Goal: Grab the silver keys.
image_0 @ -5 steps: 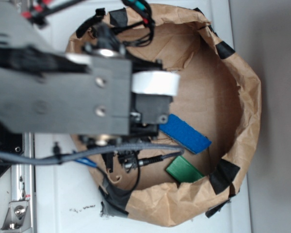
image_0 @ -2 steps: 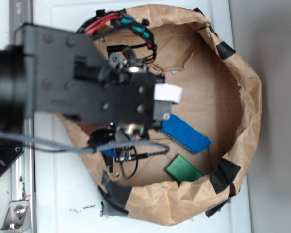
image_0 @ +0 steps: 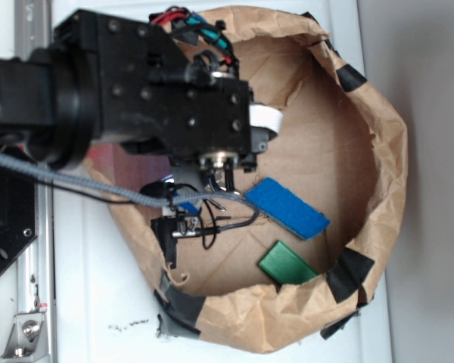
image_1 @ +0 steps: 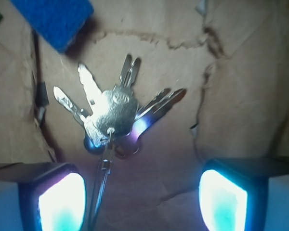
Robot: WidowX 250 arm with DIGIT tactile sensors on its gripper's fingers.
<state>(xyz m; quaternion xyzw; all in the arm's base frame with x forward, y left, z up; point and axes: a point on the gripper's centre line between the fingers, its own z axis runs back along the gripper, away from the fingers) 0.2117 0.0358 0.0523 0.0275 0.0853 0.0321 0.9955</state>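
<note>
**Gripper open above the keys, grasp still to be made**

Gripper (image_1: 142, 197) jaws stand spread apart in the wrist view, two glowing pads at the bottom corners with nothing between them. The silver keys (image_1: 113, 113) lie fanned on the brown paper floor just ahead of the pads, blades splayed upward and the heads bunched where a thin wire ring (image_1: 105, 168) trails down toward the left pad. The blue pad (image_1: 53, 19) sits near them at top left.

From the side, the black arm (image_0: 136, 98) hangs over the left part of a crumpled paper basin (image_0: 386, 151) patched with black tape, on the white desk (image_0: 91, 302); the keys are hidden beneath it there. A green pad (image_0: 286, 265) lies beyond the blue one.

The bunch sits a little left of centre, so I'd shift that way, then lower until the pads straddle the stacked heads, the thickest part. Flat, slick metal on soft, wrinkled paper could slide out; closing low and squarely should help.
</note>
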